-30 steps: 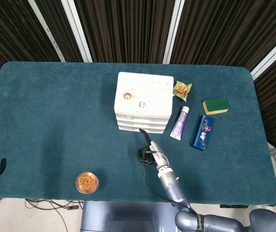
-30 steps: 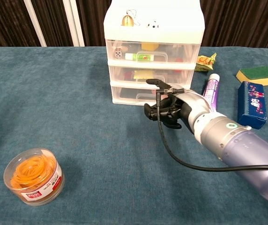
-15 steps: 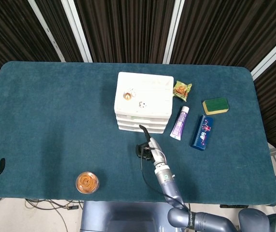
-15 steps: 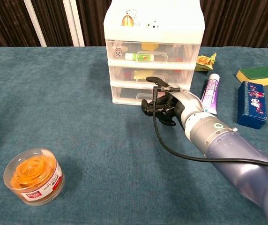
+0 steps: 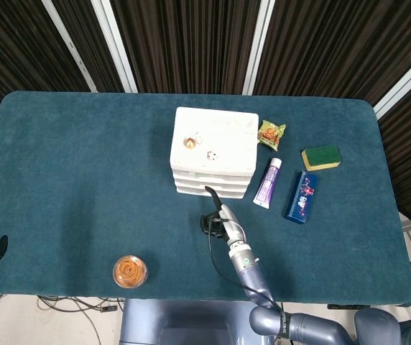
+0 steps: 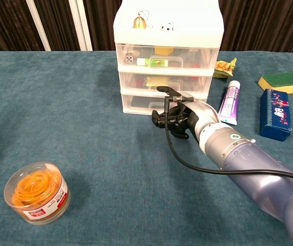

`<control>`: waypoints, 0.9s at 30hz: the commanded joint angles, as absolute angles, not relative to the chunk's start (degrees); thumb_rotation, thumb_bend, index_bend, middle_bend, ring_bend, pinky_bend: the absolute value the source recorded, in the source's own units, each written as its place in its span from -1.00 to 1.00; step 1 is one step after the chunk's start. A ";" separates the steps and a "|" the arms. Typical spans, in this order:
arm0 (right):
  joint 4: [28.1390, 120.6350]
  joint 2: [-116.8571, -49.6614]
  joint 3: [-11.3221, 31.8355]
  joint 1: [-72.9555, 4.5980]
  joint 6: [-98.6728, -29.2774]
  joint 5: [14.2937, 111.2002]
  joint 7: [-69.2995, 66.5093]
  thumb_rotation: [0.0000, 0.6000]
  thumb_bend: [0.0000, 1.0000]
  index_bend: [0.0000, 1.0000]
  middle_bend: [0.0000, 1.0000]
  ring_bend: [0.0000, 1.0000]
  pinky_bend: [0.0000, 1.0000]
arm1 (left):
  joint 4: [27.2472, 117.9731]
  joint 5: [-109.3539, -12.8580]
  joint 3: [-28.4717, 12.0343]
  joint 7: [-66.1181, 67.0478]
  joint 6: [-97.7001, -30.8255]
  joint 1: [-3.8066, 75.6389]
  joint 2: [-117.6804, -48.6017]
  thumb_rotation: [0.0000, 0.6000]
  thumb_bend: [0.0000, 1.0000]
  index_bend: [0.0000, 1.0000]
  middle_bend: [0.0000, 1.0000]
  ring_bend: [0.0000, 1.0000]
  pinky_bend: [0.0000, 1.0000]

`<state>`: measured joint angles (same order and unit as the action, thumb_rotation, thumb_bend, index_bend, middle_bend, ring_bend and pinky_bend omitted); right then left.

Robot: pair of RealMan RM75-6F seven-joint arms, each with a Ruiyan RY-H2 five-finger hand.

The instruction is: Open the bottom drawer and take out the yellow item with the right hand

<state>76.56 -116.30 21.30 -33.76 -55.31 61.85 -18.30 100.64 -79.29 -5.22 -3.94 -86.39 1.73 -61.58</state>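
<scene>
On my teal worktop (image 5: 83, 158) a clear tub of orange rubber bands (image 6: 36, 192) stands near the front left. To the right lie a purple tube (image 6: 229, 102), a blue box (image 6: 275, 114), a green-and-yellow sponge (image 6: 281, 81) and a small snack packet (image 6: 224, 67).

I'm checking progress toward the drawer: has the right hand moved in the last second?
Yes. The right hand has moved closer to the drawer unit, now just in front of its bottom drawer.
</scene>
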 commanded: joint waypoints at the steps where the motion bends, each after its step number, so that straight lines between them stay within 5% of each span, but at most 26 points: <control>1: 76.34 -116.50 21.30 -33.88 -55.09 61.85 -18.56 1.00 0.28 -1.00 0.84 1.00 1.00 | 100.60 -79.32 -5.16 -3.87 -86.30 1.75 -61.58 1.00 -0.20 -0.87 -0.99 -1.00 -1.00; 27: 74.21 -116.50 22.77 -36.15 -51.90 61.28 -19.73 1.00 0.28 -1.00 0.84 1.00 1.00 | 100.84 -78.49 -5.25 -2.87 -86.04 1.73 -61.39 1.00 -0.20 -0.87 -0.99 -1.00 -1.00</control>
<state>74.22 -116.49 22.76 -36.15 -51.89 61.27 -19.73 100.84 -78.49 -5.25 -2.87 -86.04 1.73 -61.39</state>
